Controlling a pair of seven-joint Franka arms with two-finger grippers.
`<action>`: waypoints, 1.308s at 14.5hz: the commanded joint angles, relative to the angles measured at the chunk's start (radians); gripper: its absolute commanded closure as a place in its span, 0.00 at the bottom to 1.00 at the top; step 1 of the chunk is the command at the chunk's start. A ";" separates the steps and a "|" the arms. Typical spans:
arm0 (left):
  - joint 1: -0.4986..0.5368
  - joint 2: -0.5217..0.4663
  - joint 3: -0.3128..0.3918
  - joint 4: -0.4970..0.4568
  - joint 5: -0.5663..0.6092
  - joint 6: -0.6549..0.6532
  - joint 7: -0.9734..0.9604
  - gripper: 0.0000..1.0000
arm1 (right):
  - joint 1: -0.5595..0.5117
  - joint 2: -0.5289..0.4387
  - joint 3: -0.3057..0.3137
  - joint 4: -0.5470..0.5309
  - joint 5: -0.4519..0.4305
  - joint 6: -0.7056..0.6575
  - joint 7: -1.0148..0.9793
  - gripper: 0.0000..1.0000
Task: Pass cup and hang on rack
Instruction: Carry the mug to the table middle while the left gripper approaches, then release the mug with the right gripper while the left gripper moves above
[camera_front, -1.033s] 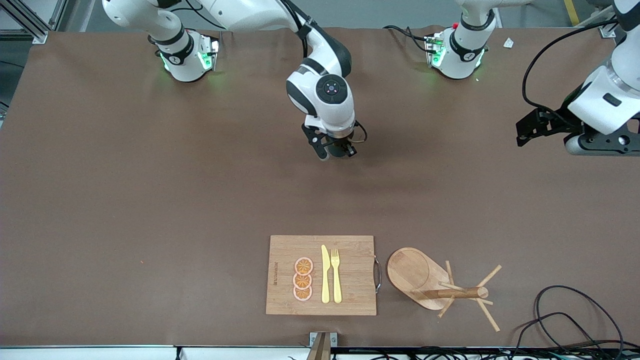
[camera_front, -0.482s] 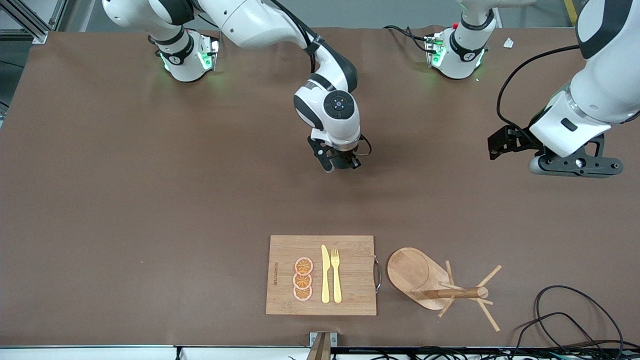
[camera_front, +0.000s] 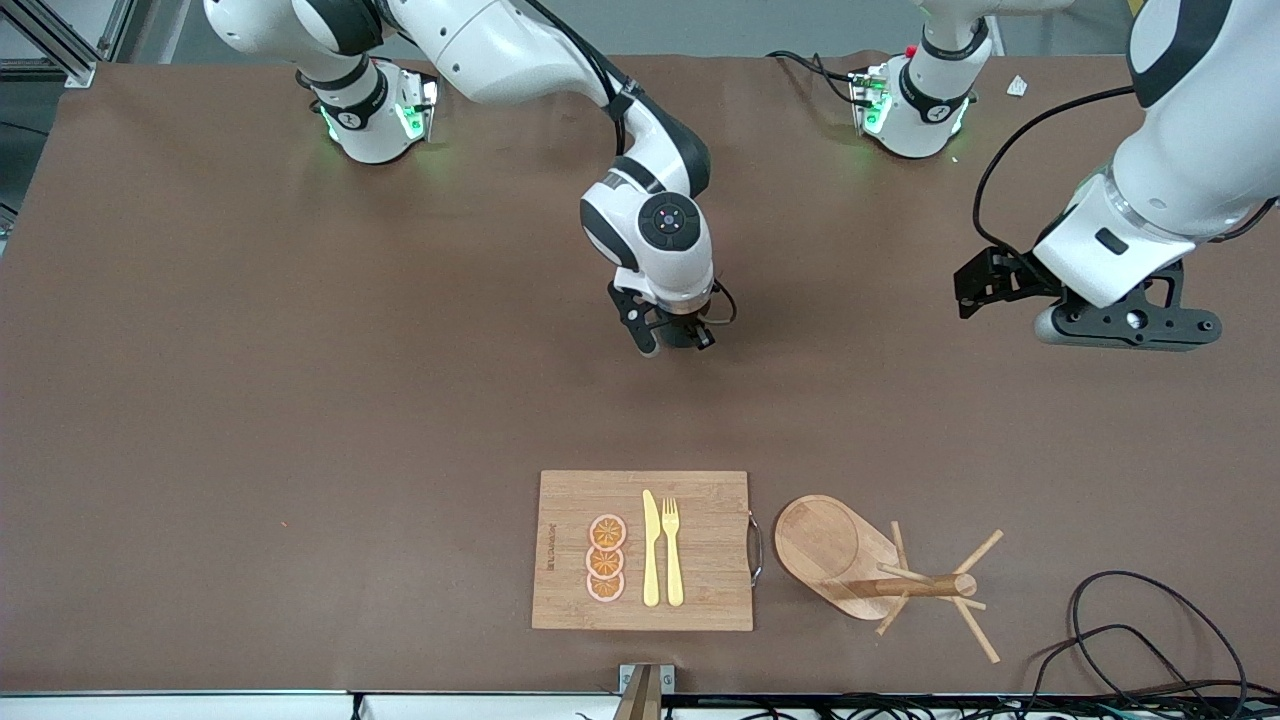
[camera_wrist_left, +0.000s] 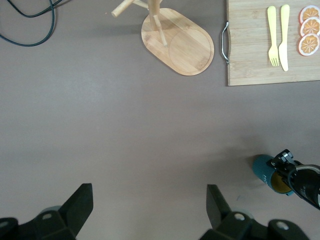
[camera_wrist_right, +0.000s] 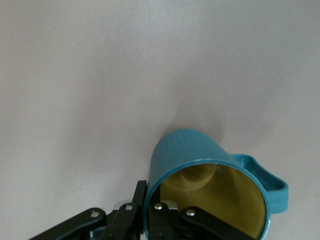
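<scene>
The right gripper (camera_front: 680, 338) hangs over the bare middle of the brown table (camera_front: 250, 400), its jaws clamped on the rim of the cup (camera_wrist_right: 210, 190): in the right wrist view one finger sits inside the yellow-ochre interior and the other against the ribbed teal outer wall, with the small handle sticking out to one side. The cup is tilted in the grip and lowered to the table. In the left wrist view the same cup (camera_wrist_left: 270, 172) shows as a small teal shape held in the right gripper's black fingers. The left gripper (camera_front: 1120, 325) hovers over the table toward the left arm's end, its jaws spread wide and holding nothing; its two black fingers (camera_wrist_left: 220, 205) frame bare table in the left wrist view. The rack (camera_front: 870, 565) stands near the front edge of the table, its oval base just beside a bamboo cutting board (camera_front: 700, 600) that carries a yellow knife (camera_front: 650, 550), a yellow fork (camera_front: 672, 550) and three orange slices (camera_front: 606, 558). A black cable (camera_front: 1130, 620) loops on the table near the rack.
</scene>
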 joint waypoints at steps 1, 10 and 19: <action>0.003 0.003 -0.022 0.017 0.010 -0.002 -0.024 0.00 | -0.010 0.009 0.008 0.023 -0.036 -0.028 -0.001 0.38; -0.057 0.005 -0.059 -0.001 0.020 -0.001 -0.160 0.00 | -0.077 -0.147 0.016 0.024 -0.042 -0.219 -0.138 0.00; -0.111 -0.047 -0.179 -0.161 0.091 0.053 -0.461 0.00 | -0.300 -0.422 -0.006 -0.031 -0.202 -0.596 -0.914 0.00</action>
